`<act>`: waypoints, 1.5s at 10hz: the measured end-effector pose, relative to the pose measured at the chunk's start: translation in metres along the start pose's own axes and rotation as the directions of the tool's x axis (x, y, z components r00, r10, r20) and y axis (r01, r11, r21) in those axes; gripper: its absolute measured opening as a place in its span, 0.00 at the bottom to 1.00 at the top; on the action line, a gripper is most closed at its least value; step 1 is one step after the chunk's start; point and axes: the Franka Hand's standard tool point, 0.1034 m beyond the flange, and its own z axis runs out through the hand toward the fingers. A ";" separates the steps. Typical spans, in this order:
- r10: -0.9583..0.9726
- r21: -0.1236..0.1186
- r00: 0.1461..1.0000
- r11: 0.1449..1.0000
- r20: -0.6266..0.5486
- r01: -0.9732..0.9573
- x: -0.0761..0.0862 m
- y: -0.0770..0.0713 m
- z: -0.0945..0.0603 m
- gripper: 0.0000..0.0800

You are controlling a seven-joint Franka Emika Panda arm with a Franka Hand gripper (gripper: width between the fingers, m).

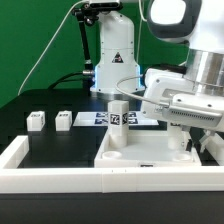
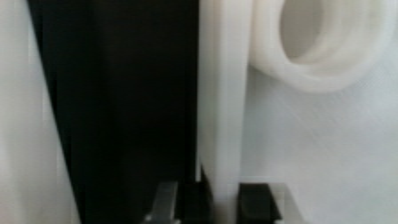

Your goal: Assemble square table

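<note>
Locate the square table top (image 1: 150, 153) on the black worktop (image 1: 70, 145), close to the edge nearest the exterior camera and just behind the low white wall (image 1: 60, 182). Note one leg (image 1: 117, 135) standing upright at the top's corner toward the exterior view's left; judge it already fitted. Find a loose leg (image 1: 37, 121) and a second loose leg (image 1: 64, 119) side by side, well apart from the top, toward the worktop's edge on the exterior view's left. Expect the marker board (image 1: 98, 118) just beyond them, toward the middle of the worktop.

Read the gripper (image 1: 190, 137) as nearly closed. Confirm in the wrist view: both fingers (image 2: 171, 205) pressed against a thin white upright wall (image 2: 222, 110) running between them, no gap visible. Treat that wall as the top's raised rim, as a judgement only, since a narrow strip alone shows. Cannot tell what the white ring (image 2: 329, 50) beside it is: possibly a leg or socket seen end-on.

Take the pinch on the rim, not on a leg, as a hold for shifting or steadying the whole top, probably to seat it against the low white wall before further legs go in.

Observe the arm entering from the exterior view's upper right, descending steeply, with the hand set low over the top's side on the exterior view's right and the fingers pointing down.
</note>
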 end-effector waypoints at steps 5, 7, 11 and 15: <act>-0.070 0.015 0.997 0.997 -0.017 0.070 0.003 0.026 -0.011 0.07; -0.063 0.010 0.998 0.998 -0.016 0.063 0.002 0.024 -0.008 0.07; -0.072 0.049 0.996 0.996 -0.051 0.074 0.010 0.025 -0.005 0.07; -0.115 0.137 0.987 0.982 -0.109 0.129 0.009 0.024 -0.008 0.07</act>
